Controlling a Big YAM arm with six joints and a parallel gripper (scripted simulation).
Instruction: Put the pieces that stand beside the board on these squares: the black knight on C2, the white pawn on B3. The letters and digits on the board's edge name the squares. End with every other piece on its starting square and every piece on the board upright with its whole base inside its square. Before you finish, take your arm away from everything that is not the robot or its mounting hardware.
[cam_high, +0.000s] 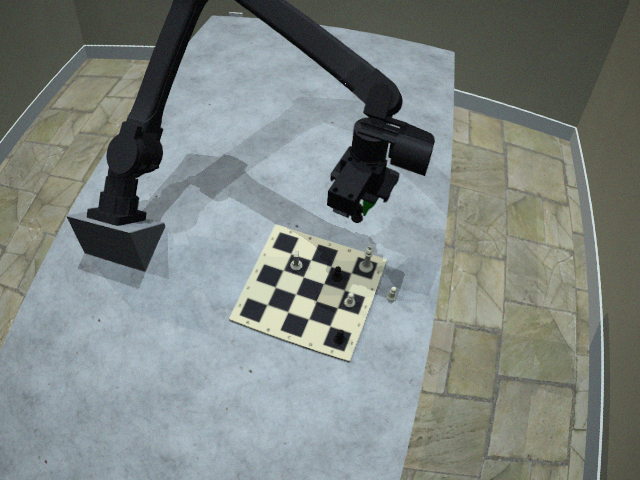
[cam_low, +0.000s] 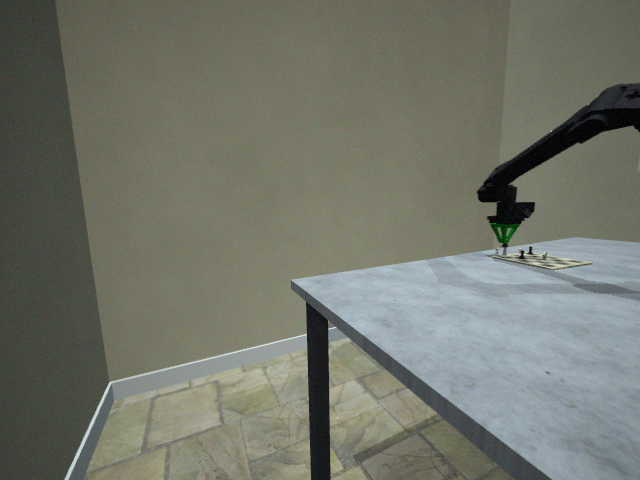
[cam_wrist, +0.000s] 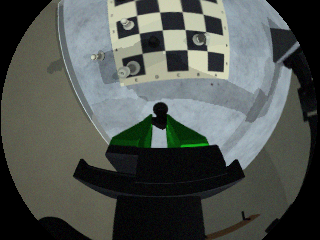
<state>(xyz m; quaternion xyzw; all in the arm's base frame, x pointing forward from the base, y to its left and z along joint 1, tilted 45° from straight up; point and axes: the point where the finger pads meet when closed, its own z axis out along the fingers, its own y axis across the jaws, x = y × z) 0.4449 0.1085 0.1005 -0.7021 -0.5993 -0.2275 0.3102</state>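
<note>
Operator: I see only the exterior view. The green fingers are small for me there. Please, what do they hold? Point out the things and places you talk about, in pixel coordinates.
Observer: The wrist view shows a black chess knight (cam_high: 356, 218) (cam_low: 505, 245) (cam_wrist: 160, 108) between the green fingers of the gripper (cam_high: 361, 212) (cam_low: 504, 243) (cam_wrist: 159, 118).

Operator: Thank you. Is some piece standing already on its target square, C2?

Observer: No. In the top view, C2 (cam_high: 303, 306) is a light square with no piece on it.

Operator: And where is the small white pawn exactly?

Observer: The top view shows the white pawn (cam_high: 391, 295) (cam_low: 497, 251) (cam_wrist: 97, 56) off the cream and black chessboard (cam_high: 310, 349) (cam_low: 578, 263) (cam_wrist: 172, 77), beside its E-column edge.
</note>
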